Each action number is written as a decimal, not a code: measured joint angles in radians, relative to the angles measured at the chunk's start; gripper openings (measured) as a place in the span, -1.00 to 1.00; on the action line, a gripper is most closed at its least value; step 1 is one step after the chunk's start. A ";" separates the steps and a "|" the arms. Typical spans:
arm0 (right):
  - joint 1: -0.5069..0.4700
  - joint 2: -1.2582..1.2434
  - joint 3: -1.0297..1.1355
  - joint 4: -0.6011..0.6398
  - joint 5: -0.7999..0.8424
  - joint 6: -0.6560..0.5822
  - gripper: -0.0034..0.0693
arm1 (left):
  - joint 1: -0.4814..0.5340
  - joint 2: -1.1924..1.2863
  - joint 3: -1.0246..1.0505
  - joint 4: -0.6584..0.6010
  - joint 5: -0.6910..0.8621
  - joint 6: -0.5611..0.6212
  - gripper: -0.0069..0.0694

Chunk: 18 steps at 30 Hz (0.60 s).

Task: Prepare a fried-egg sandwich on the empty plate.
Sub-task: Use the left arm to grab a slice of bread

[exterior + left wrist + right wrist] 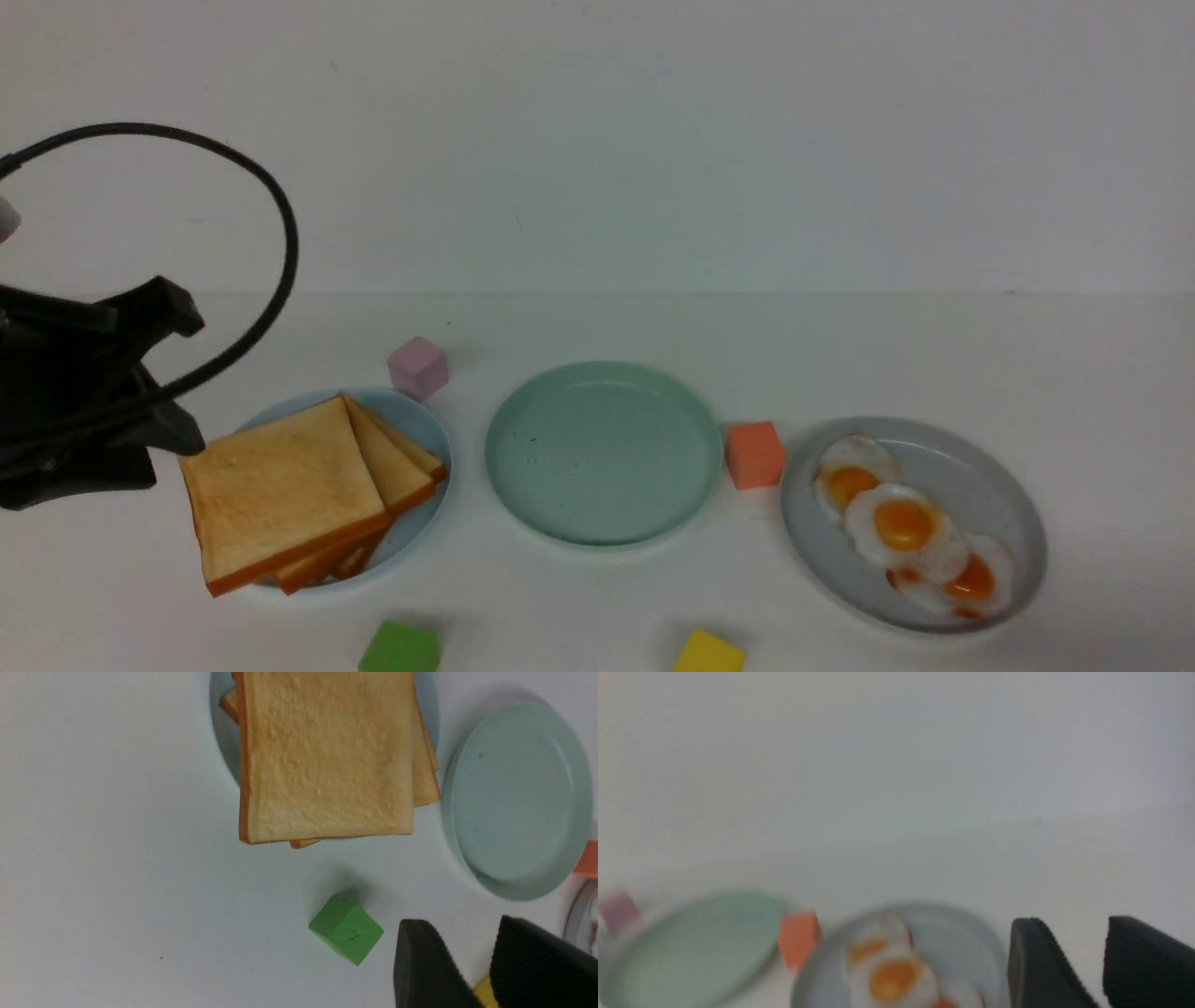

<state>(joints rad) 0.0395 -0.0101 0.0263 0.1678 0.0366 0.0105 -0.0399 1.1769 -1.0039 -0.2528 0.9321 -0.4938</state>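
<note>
Fried-egg sandwich: not begun. Mint-green plate [602, 453] sits bare at table centre. Toast pile [401, 462] is on the pale blue plate [425, 422] at its 9 o'clock. Three fried eggs [901, 525] lie on the grey plate [990, 485] at its 3 o'clock, overlapping one another.

Handling, my estimate: the toast looks light and fairly stiff, with a dry matte surface that should not slip. Top slice [271, 490] overhangs the blue plate's rim toward 7 o'clock. That free edge is the place to pinch, one finger above and one below. The eggs look thin, glossy and probably floppy. Take one by the white margin, away from the yolk. The overlap could drag a neighbour along.

Left claw [460, 938]: fingers parted to a moderate gap, nothing between them, touching nothing. It hangs near the toast pile, at its 9 o'clock.

Right claw [1071, 933]: same moderate gap, empty. It is seen only from its own wrist camera, blurred, with the grey plate ahead of it.
</note>
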 joint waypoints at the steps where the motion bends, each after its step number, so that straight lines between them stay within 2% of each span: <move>1: 0.000 0.000 0.000 0.006 -0.053 0.016 -0.24 | 0.041 0.033 -0.026 -0.042 0.029 0.028 -0.19; 2: 0.000 0.000 0.000 0.007 -0.065 0.021 -0.24 | 0.046 0.040 -0.027 -0.049 0.035 0.035 -0.19; 7: 0.000 0.000 0.000 0.013 -0.218 0.086 -0.24 | 0.209 0.096 -0.034 -0.232 0.084 0.152 -0.19; 11: 0.000 0.000 -0.030 0.026 -0.251 0.156 -0.24 | 0.246 0.114 -0.032 -0.256 0.104 0.177 -0.18; 15: 0.000 0.026 -0.249 0.027 -0.083 0.198 -0.24 | 0.251 0.119 0.022 -0.244 0.088 0.164 -0.03; 17: 0.000 0.112 -0.459 0.027 0.109 0.201 -0.24 | 0.251 0.120 0.076 -0.219 0.028 0.149 0.17; 18: 0.000 0.120 -0.459 0.027 0.126 0.201 -0.24 | 0.251 0.120 0.080 -0.217 0.028 0.148 0.18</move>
<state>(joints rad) 0.0395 0.1099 -0.4332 0.1944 0.1624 0.2113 0.2108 1.2973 -0.9240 -0.4698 0.9601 -0.3457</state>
